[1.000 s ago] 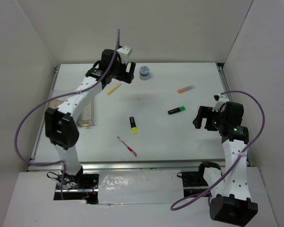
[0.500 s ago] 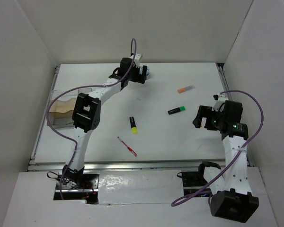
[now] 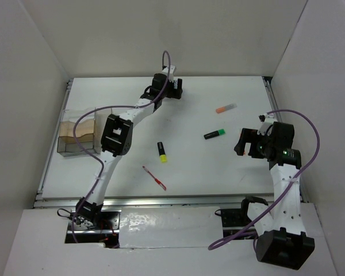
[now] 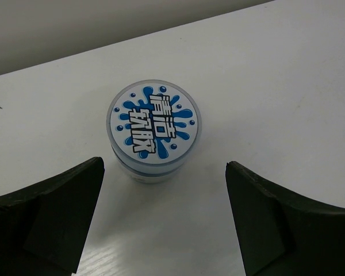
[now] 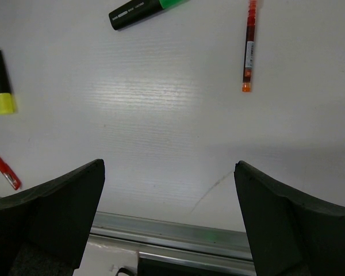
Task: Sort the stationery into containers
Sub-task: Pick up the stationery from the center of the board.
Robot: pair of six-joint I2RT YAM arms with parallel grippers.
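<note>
Between the jaws of the left gripper (image 4: 163, 178): a small round tub (image 4: 154, 122) with a blue-splashed white lid.
Upright, centred, just ahead of the tips; jaws released, touching nothing.

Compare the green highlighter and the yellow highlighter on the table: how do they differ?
The green highlighter has a green end, the yellow highlighter a yellow one. From above, the green one lies almost crosswise, the yellow one almost front to back, coloured end toward the near edge. The green one is on the right half, the yellow one near the middle. Both have black barrels and lie flat on the table.
</note>
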